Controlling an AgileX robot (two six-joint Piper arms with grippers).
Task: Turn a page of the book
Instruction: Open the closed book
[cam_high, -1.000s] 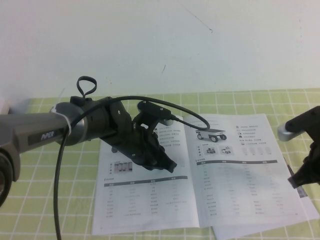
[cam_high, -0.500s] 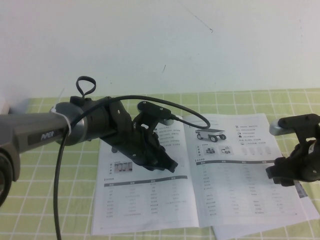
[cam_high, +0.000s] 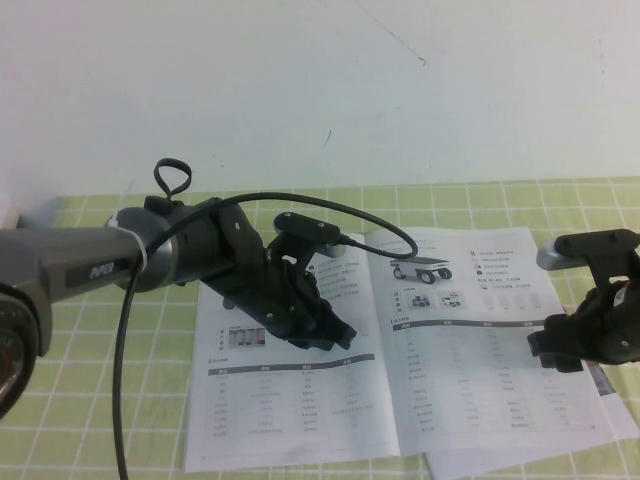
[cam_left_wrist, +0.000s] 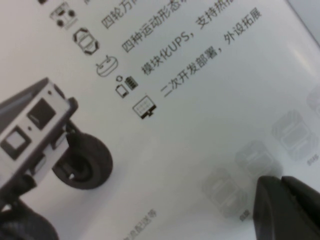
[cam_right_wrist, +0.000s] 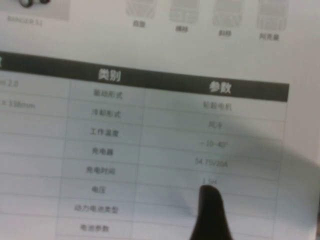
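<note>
- On the green checked cloth (cam_high: 90, 400): the book (cam_high: 300, 400), lying open and flat, both grippers over it.
- Left gripper (cam_high: 335, 338): low over the left-hand leaf; whether its fingers are parted cannot be told.
- Right gripper (cam_high: 545, 352): above the page (cam_high: 470, 360) near its outer edge, nothing seen in its grasp; finger spread cannot be told.

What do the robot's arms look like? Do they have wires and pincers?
The left arm is a fat grey tube with white letters, a white band and a black cable looping over it. Its black left pincer is over the book's left side. The right arm has a silver joint, and its black right pincer is over the right edge of the page.
</note>
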